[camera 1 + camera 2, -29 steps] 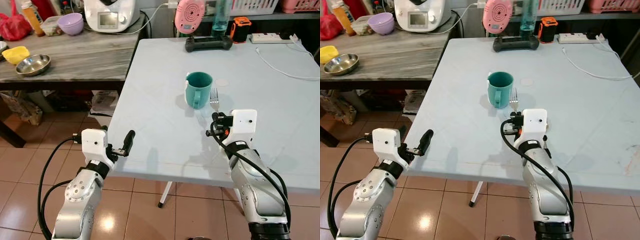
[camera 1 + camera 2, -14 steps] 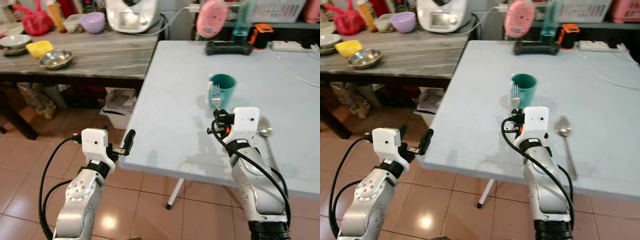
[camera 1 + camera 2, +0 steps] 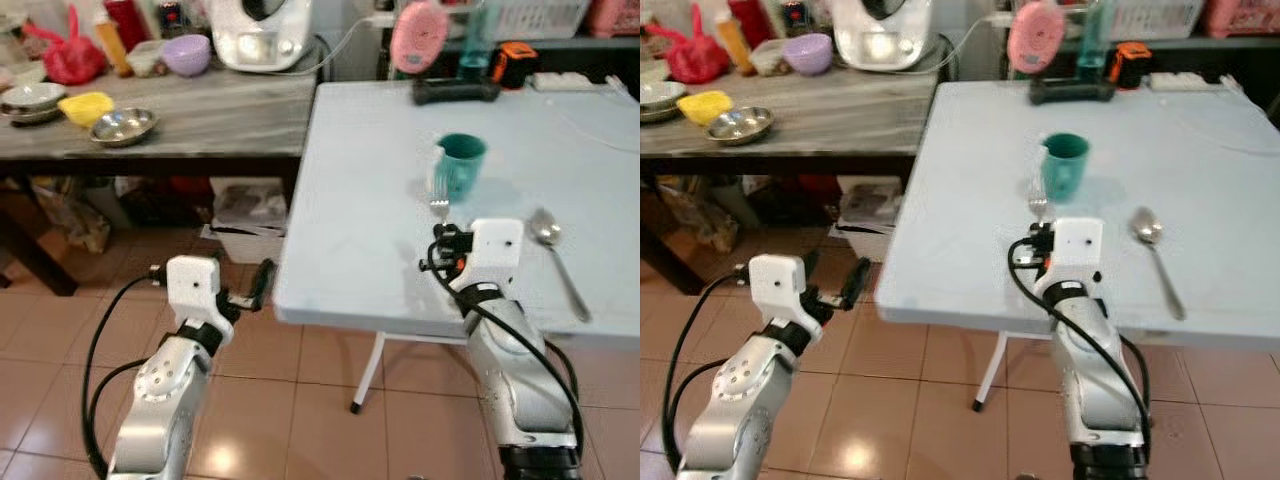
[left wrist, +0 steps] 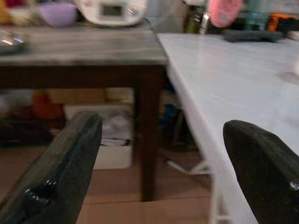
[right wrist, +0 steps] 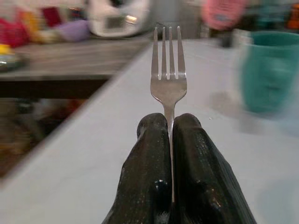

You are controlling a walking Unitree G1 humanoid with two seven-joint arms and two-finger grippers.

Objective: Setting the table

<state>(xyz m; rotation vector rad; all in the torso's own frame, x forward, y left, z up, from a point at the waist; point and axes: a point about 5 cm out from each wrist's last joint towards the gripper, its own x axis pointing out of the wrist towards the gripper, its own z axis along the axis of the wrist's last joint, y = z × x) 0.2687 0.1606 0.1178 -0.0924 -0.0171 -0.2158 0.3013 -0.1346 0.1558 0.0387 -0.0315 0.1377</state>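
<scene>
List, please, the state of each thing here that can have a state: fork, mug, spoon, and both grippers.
fork: clamped in the right gripper, tines pointing forward
right gripper: shut on the fork, over the table
left gripper: open, holding nothing, beside the table's edge
teal mug: upright on the table
spoon: lying flat on the table

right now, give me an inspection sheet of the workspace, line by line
surface: pale blue table, spoon near its front edge
job's things: fork held level by its handle; teal mug standing behind it; spoon lying flat on the table, to the robot's right of the fork
clutter: pink gadget and black controller at the table's far edge
grippers: right gripper shut on the fork over the table's front part; left gripper open, off the table's left edge, above the floor
cables: white cable on the far right of the table
surroundings: wooden side table with bowls and a white appliance; tiled floor
</scene>
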